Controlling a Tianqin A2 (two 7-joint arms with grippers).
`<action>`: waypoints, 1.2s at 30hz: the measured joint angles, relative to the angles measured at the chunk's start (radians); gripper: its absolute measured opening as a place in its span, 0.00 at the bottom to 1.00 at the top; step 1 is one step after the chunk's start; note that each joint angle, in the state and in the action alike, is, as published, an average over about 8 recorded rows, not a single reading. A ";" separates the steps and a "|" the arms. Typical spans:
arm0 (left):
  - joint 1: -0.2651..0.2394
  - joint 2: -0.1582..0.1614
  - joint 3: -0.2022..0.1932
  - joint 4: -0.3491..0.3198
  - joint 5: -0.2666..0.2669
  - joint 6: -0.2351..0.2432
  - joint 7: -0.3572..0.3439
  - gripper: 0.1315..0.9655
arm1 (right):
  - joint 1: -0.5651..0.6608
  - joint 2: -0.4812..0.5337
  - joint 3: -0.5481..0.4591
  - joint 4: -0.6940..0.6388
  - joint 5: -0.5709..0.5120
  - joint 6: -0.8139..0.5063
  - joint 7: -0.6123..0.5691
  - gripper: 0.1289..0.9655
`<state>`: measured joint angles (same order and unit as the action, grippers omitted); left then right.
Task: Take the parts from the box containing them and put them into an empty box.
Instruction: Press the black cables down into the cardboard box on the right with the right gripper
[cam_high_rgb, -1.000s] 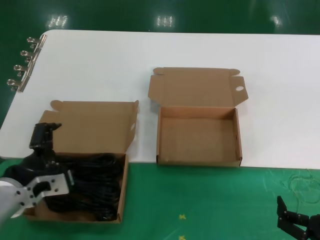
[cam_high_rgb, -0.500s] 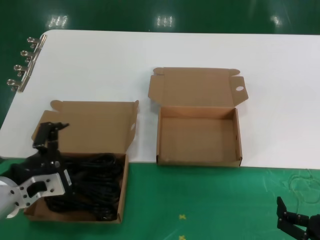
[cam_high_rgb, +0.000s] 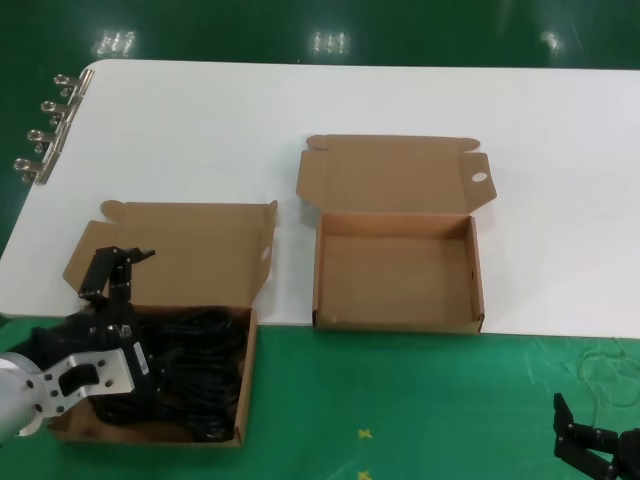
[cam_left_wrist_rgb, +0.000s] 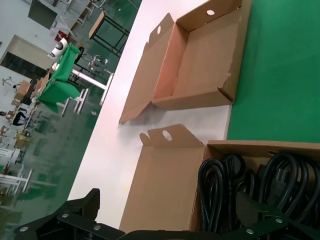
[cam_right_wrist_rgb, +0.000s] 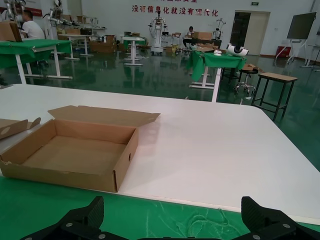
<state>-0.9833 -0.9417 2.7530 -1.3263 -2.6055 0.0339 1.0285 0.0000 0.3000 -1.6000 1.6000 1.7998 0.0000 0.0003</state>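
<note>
Cables (cam_high_rgb: 190, 360) fill the near-left cardboard box (cam_high_rgb: 245, 385), a shallow brown mailer that stands on the green mat (cam_high_rgb: 400, 400) with its lid leaning open toward the white table (cam_high_rgb: 300, 110). They are black power cables with moulded plugs, loosely coiled, and they lie in a dense heap inside this box; in the left wrist view the loops (cam_left_wrist_rgb: 260, 190) show just behind the box wall. The left gripper (cam_high_rgb: 120, 270) hangs over the left part of this box, above the heap, with its black fingers spread well apart and nothing between them. One finger (cam_high_rgb: 97, 272) points up in front of the open lid.

The second box (cam_high_rgb: 396, 320) rests on the near edge of the table, to the right of the first one and apart from it. Its lid lies flat behind it, and the side flap (cam_high_rgb: 478, 180) has a small round hole. Inside I see only bare cardboard.

The right gripper (cam_high_rgb: 597, 447) waits low at the right, over the mat, well apart from both boxes, its jaws standing open and holding nothing.

Four metal clips (cam_high_rgb: 45, 130) sit along the far-left edge of the table.
</note>
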 joint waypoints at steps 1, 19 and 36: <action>0.000 0.000 0.000 0.000 0.000 0.000 0.000 1.00 | 0.000 0.000 0.000 0.000 0.000 0.000 0.000 1.00; -0.037 0.048 0.000 0.083 0.301 0.105 -0.095 1.00 | 0.000 0.000 0.000 0.000 0.000 0.000 0.000 1.00; -0.165 0.079 0.000 0.129 1.069 0.521 -0.562 1.00 | 0.000 0.000 0.000 0.000 0.000 0.000 0.000 1.00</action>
<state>-1.1486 -0.8622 2.7530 -1.1973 -1.5369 0.5548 0.4668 0.0000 0.3001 -1.6000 1.6000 1.7998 0.0001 0.0003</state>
